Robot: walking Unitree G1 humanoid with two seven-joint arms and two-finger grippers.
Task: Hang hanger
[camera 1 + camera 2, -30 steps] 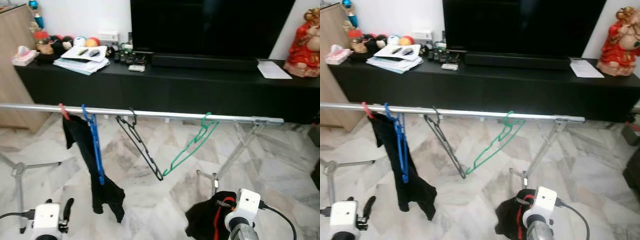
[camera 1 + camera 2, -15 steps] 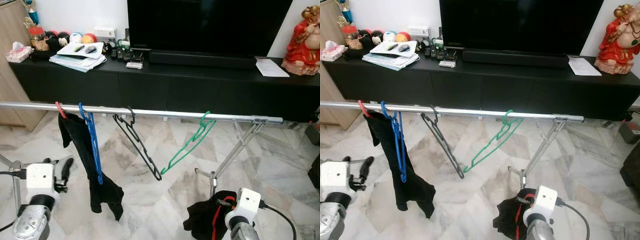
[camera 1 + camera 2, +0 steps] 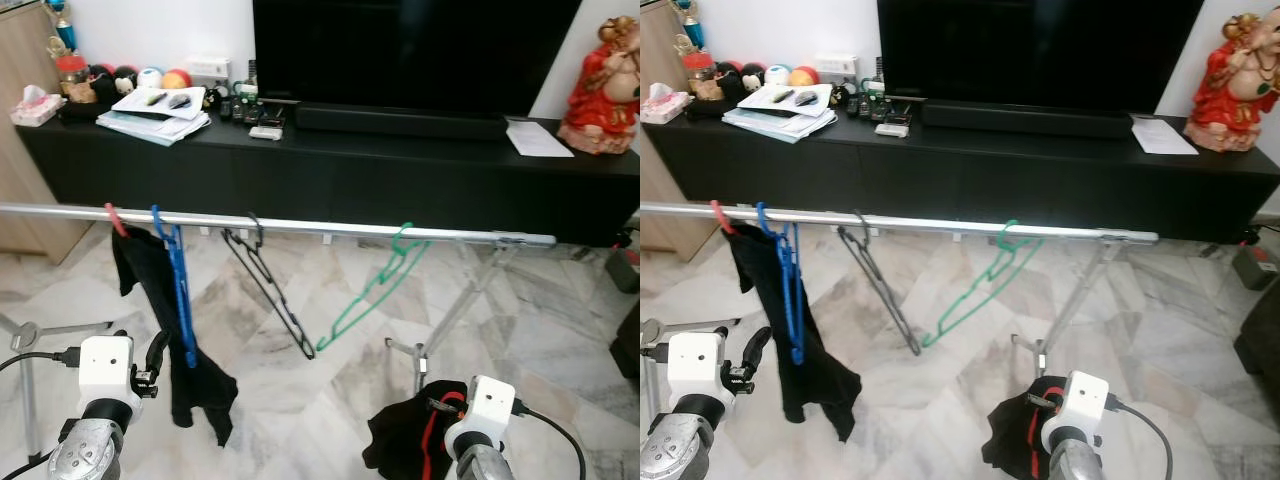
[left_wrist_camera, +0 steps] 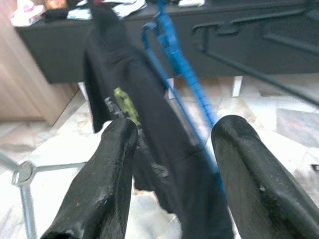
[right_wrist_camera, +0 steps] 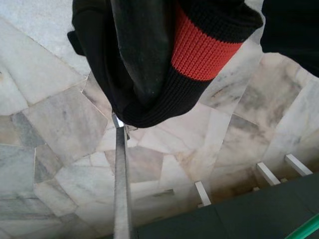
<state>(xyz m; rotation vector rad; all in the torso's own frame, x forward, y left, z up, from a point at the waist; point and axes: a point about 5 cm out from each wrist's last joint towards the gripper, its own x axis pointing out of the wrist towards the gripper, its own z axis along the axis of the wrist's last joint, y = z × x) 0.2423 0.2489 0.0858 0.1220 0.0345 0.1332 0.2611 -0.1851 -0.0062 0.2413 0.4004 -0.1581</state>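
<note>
Hanger status: four on the rail point(image 3: 300, 226) — blue hanger point(image 3: 178, 290) beside a black garment point(image 3: 150, 290) on a red hanger point(image 3: 116, 220), then a bare black hanger point(image 3: 275, 300) and a bare green hanger point(image 3: 375, 290), both tilted with their lower ends nearly meeting. Can't tell which one is the task's own; my read is hanging isn't finished, since the right arm has cloth in front of it.

Right gripper point(image 5: 144, 55): black cloth with red stripe point(image 5: 207, 47) draped over its fingers; can't tell whether they're clamped. Cloth bundle sits low, below the rail's right end, near the rack leg point(image 3: 455, 320).

Left gripper point(image 4: 172, 169): fingers spread, nothing between them, aimed at the black garment and blue hanger, just short of them.

Likely left to do: get the cloth onto a bare hanger, or up to the rail.

Room, big to small: marble tile floor point(image 3: 560, 330), long black TV cabinet point(image 3: 330, 170), TV point(image 3: 410, 50), red figurine point(image 3: 605, 85), paper stack point(image 3: 155, 115), remotes point(image 3: 265, 130).
</note>
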